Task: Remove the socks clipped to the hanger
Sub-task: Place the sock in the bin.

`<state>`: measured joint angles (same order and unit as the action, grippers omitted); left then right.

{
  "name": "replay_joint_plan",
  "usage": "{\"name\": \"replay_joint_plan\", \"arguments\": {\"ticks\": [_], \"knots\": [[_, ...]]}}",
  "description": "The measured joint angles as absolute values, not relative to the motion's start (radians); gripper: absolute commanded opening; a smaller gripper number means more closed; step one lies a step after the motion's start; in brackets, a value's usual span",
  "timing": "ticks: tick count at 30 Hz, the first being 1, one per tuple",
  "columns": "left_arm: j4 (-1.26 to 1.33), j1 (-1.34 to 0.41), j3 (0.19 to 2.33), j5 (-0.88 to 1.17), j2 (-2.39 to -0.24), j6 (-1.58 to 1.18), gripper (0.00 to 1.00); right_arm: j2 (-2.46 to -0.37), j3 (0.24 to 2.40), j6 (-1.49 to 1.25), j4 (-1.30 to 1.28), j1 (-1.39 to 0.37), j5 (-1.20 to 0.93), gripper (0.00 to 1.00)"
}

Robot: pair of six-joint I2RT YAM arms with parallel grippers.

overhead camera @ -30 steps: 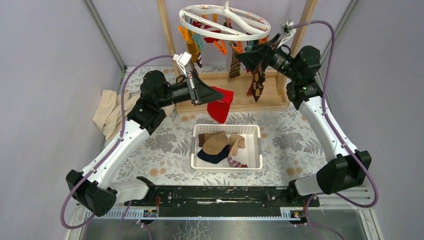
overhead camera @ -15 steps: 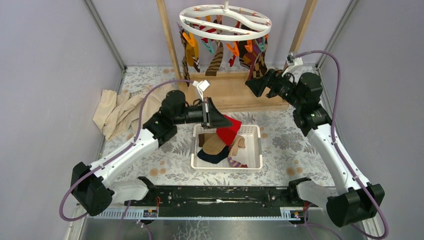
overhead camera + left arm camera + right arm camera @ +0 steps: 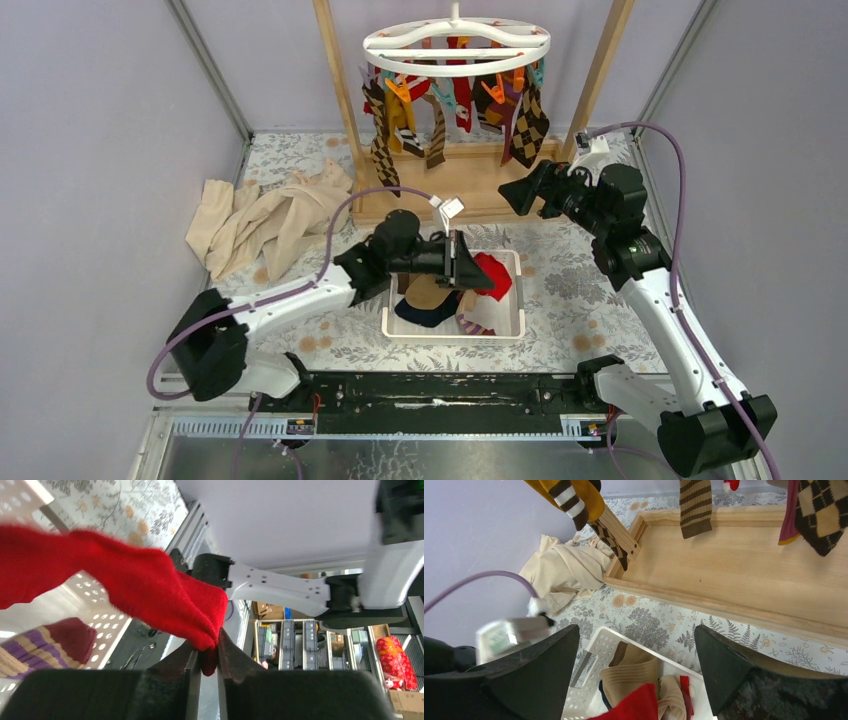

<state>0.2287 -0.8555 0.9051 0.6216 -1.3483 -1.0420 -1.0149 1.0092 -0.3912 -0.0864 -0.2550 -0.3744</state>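
Observation:
The white ring hanger (image 3: 455, 40) hangs at the back between two wooden posts, with several socks (image 3: 384, 135) clipped under it: argyle, striped, mustard and red. Their lower ends show in the right wrist view, among them an argyle sock (image 3: 821, 515). My left gripper (image 3: 470, 268) is shut on a red sock (image 3: 493, 276) over the white basket (image 3: 452, 336). In the left wrist view, the red sock (image 3: 140, 580) is pinched at its edge in the gripper (image 3: 209, 656). My right gripper (image 3: 515, 195) stands open and empty, below and to the right of the hanger, its fingers (image 3: 544, 665) wide apart.
The basket (image 3: 596, 652) holds several loose socks, tan, navy and striped. A wooden rack base (image 3: 470, 185) lies under the hanger, with posts (image 3: 335, 90) on either side. A large beige cloth (image 3: 265, 220) is crumpled at the left.
My left arm carried the red sock down from beside the rack to over the basket. My right gripper drew back and down from the hanger, which swung round.

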Motion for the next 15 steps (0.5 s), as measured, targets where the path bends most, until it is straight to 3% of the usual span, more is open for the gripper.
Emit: {"name": "replay_joint_plan", "arguments": {"ticks": [8,11,12,13,14,15], "knots": [[0.305,-0.876,0.785,0.638,-1.521,-1.045,0.38,-0.997,0.984,-0.385,-0.109,-0.255,-0.375,0.91],[0.300,-0.876,0.766,0.639,-1.583,-1.042,0.57,-0.997,0.977,-0.382,-0.124,-0.255,-0.375,0.91],[0.297,-0.876,0.766,0.639,-1.598,-1.036,0.69,-0.998,0.976,-0.381,-0.128,-0.255,-0.375,0.91],[0.289,-0.876,0.767,0.638,-1.607,-1.027,0.90,-0.999,0.976,-0.379,-0.130,-0.255,-0.375,0.92],[0.277,-0.876,0.770,0.637,-1.610,-1.013,0.97,-1.000,0.976,-0.377,-0.131,-0.255,-0.374,0.92],[0.258,-0.876,0.775,0.635,-1.611,-1.002,0.98,-1.000,0.976,-0.374,-0.131,-0.255,-0.374,0.92]]}}
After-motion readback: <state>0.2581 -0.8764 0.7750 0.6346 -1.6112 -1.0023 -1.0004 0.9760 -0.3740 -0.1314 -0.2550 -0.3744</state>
